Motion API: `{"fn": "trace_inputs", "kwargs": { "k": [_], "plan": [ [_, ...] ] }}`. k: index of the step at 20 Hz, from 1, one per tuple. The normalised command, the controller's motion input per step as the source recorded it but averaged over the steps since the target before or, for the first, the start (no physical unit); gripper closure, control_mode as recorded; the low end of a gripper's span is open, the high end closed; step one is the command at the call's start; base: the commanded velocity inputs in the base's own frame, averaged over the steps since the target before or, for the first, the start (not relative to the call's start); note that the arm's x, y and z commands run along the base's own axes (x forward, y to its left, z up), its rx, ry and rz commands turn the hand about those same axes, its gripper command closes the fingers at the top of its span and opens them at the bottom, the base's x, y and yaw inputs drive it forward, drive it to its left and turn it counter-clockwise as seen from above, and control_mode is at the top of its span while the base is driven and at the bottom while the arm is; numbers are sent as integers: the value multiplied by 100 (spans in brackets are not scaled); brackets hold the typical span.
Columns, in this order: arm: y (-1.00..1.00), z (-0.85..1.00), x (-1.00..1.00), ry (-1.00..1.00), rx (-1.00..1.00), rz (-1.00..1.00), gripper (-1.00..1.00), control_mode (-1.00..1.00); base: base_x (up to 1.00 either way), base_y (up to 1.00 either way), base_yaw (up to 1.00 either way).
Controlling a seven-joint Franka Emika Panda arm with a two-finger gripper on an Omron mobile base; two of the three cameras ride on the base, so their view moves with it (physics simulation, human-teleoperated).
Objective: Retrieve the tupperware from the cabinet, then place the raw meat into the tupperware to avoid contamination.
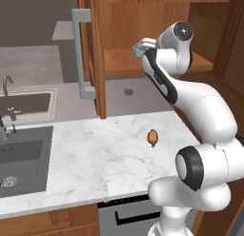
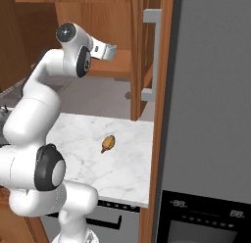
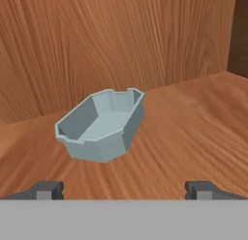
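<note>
Pincer (image 3: 124,189) wide apart, holding nothing, tips in view near bottom of frame. Tupperware (image 3: 101,124) on cabinet (image 1: 119,21) shelf, partly masked by arm from base views. Meat (image 1: 153,136) on bench (image 1: 95,154).

Matt plastic tupperware (image 3: 102,126); grained wood cabinet (image 3: 145,36).

I count one tupperware (image 3: 102,125) on the cabinet (image 1: 143,21) shelf. One piece of raw meat (image 1: 153,137) lies on the counter (image 1: 95,154). I see one sink (image 1: 21,159) and one faucet (image 1: 5,85). Of bar handles, I count two in each base view (image 1: 82,54), one on an open cabinet door and one on the appliance under the counter. One oven (image 2: 206,215) sits below the tall grey panel. One arm (image 1: 200,116) stands in view.
</note>
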Motion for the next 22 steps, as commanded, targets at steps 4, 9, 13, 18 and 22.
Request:
{"fn": "trace_inputs", "kwargs": {
  "k": [4,9,13,18,22],
  "plan": [
    [0,0,31,0,0,3,-100,-100,0,0,0],
    [-2,0,32,0,-1,2,-100,-100,0,0,0],
    [-3,-1,29,-2,-2,2,-100,-100,0,0,0],
    [-4,-4,22,-2,-4,0,-100,-100,0,0,0],
    [-3,-5,20,0,-5,0,-100,-100,0,0,0]
  ]
}}
